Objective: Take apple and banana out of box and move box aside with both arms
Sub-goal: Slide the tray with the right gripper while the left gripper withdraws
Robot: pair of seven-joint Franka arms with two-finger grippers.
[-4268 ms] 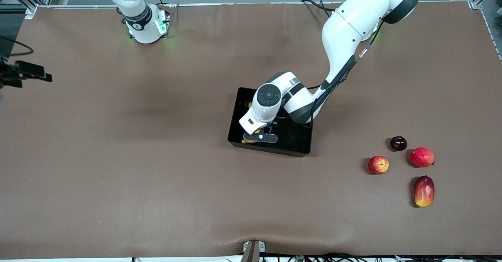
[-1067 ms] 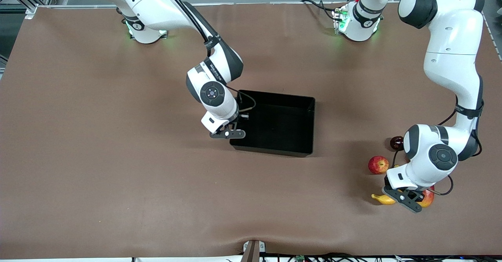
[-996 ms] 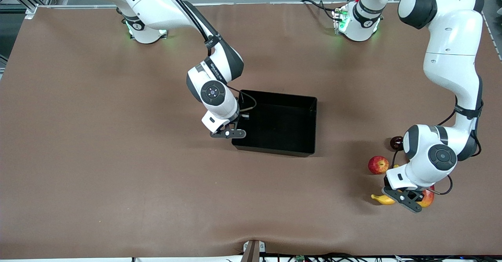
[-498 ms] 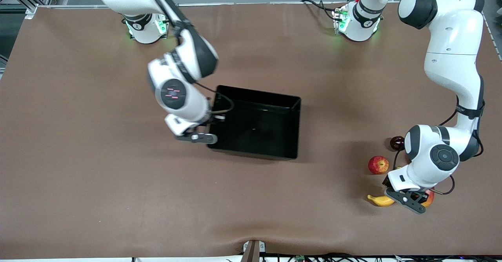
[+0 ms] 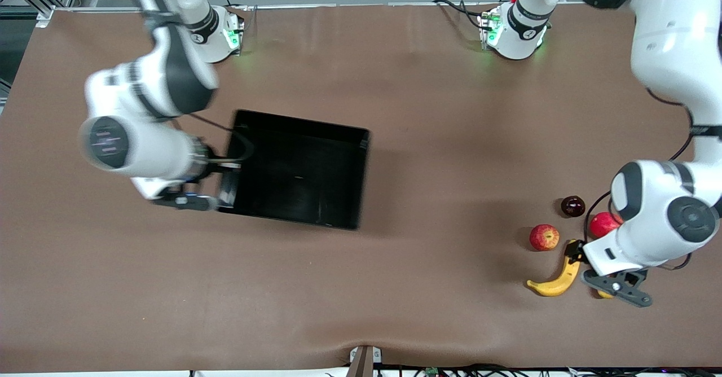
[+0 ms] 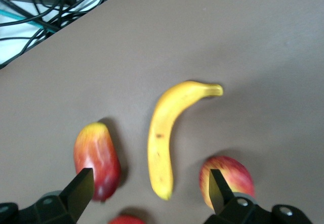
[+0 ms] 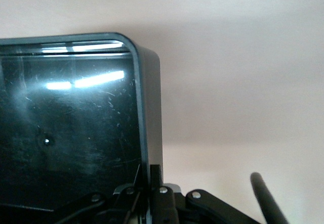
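Mango (image 5: pixel 603 294) mostly hidden under left gripper (image 5: pixel 616 288)

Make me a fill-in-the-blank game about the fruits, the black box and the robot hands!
1. The right end effector is shut on the wall of the black ____.
2. The long yellow fruit lying on the table is a ____.
3. The left end effector above the banana has its fingers ____.
4. The number of fruits inside the box is ____.

Missing words: box; banana; open; zero
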